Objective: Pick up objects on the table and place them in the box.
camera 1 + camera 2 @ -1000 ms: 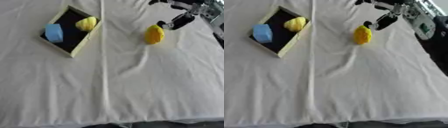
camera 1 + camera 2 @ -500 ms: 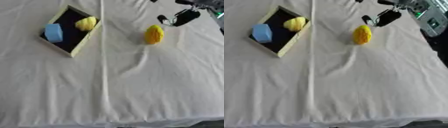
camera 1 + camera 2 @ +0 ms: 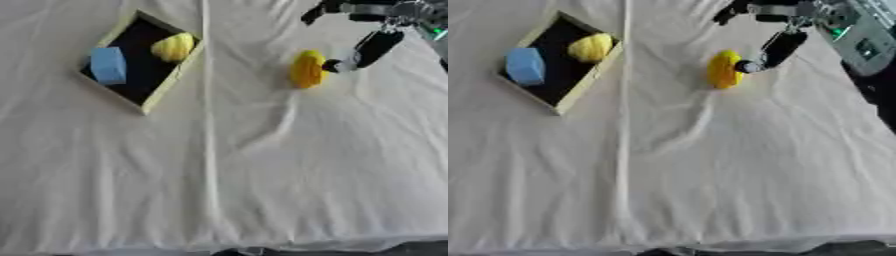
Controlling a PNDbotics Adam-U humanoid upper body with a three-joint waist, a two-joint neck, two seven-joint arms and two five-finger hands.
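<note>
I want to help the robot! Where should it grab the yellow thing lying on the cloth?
Probably round the middle of the yellow thing, from its right side: it is a rounded oval lying free on the cloth, and the right hand is already there.

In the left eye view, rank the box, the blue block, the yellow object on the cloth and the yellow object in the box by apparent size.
1. box
2. yellow object on the cloth
3. blue block and yellow object in the box: too alike to rank.

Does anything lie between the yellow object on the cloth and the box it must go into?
Nothing visible does: only bare white cloth separates the yellow rounded object from the wooden box. The right hand is beside it.
</note>
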